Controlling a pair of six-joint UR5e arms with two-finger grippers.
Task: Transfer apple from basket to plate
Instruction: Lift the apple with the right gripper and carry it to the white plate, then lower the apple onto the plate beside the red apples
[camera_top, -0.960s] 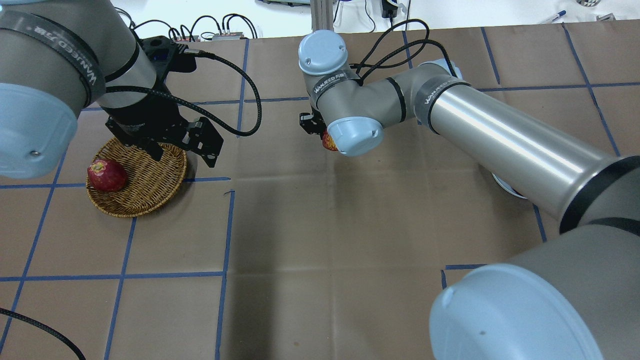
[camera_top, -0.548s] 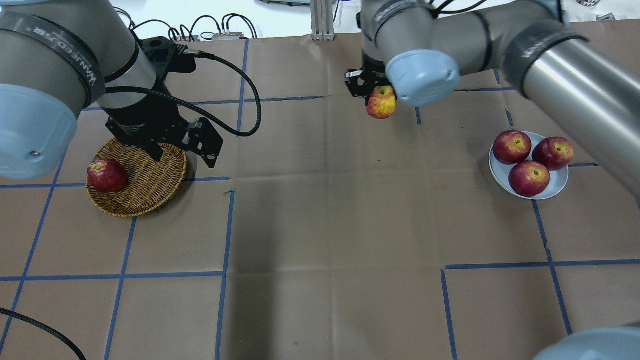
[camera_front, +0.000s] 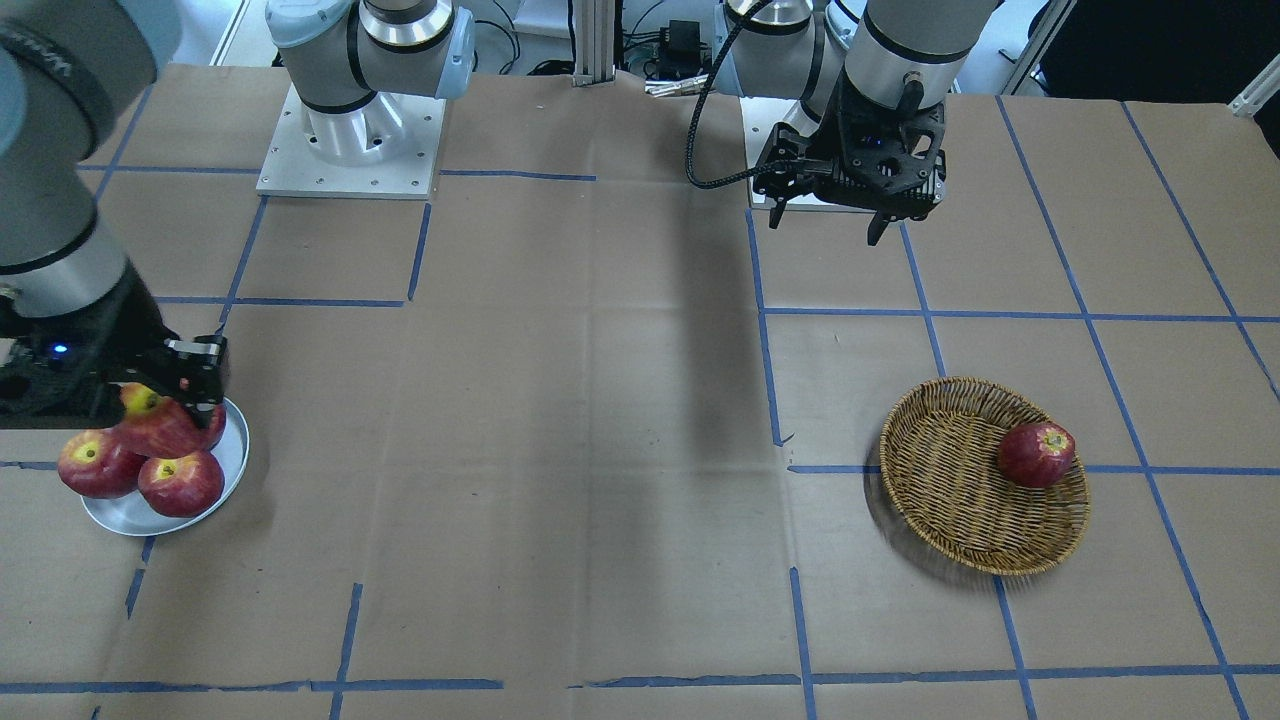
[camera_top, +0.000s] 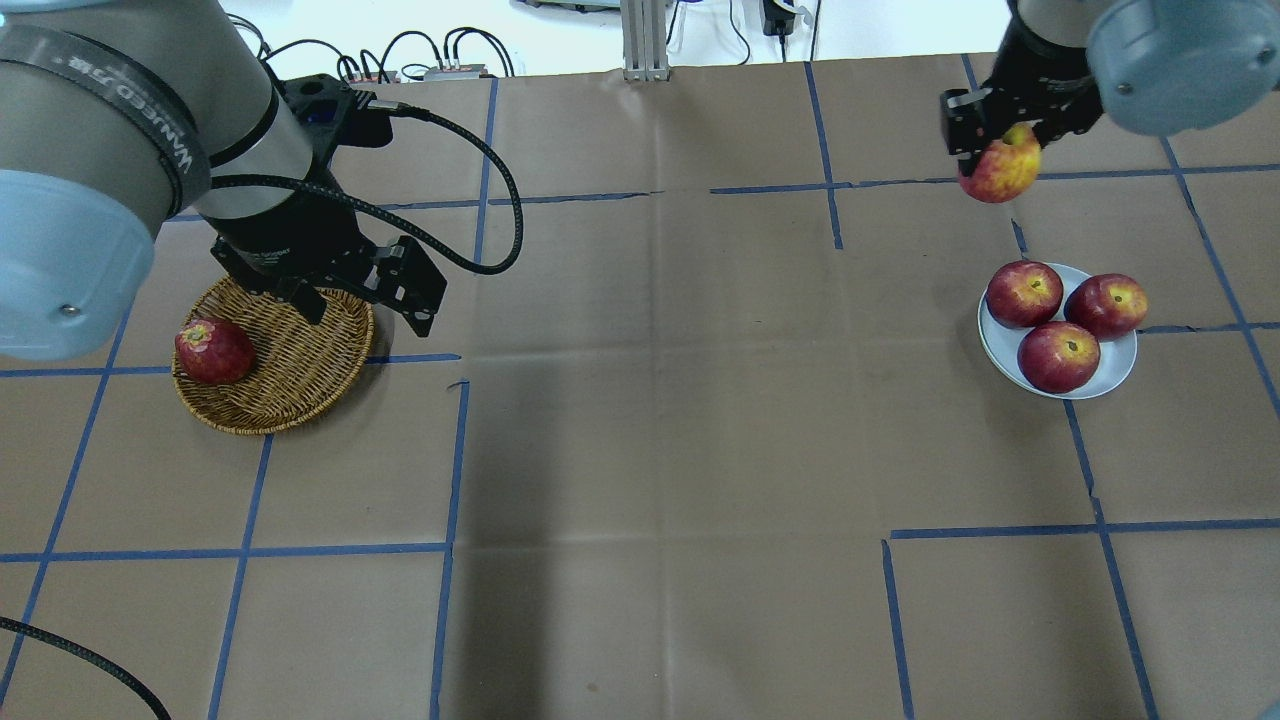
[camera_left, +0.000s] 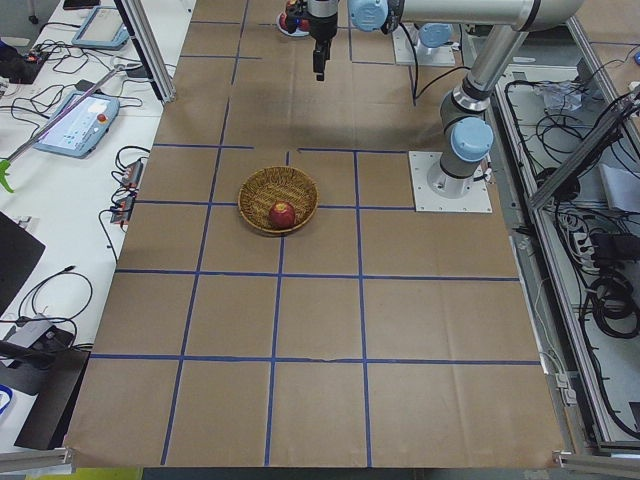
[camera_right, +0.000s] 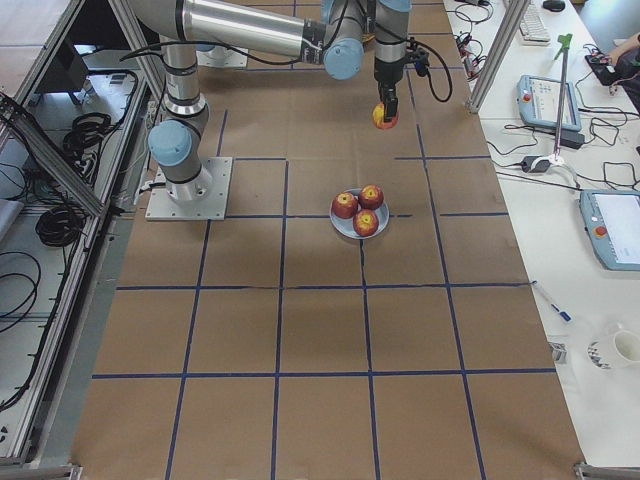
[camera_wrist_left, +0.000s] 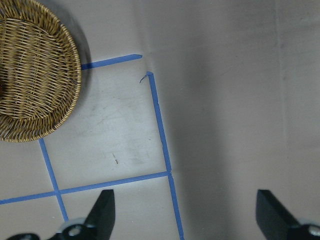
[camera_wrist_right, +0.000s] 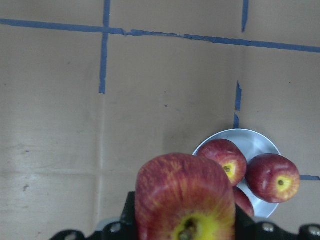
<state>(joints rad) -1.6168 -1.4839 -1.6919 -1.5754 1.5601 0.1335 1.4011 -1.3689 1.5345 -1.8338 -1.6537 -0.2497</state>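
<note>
You have brown paper over the table (camera_top: 640, 450), gridded with blue tape (camera_top: 243, 551); your white side bench (camera_right: 600, 300) carries teach pendants (camera_right: 548, 100); loose cables (camera_left: 600, 300) lie behind; an aluminium post (camera_top: 640, 40) stands at the far edge.

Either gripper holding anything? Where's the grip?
Right gripper holds the apple, clamped across its sides. Left gripper is open and empty.

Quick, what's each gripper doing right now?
Left gripper: open, holding nothing.
Right gripper: closed on the apple, held in the air.
</note>
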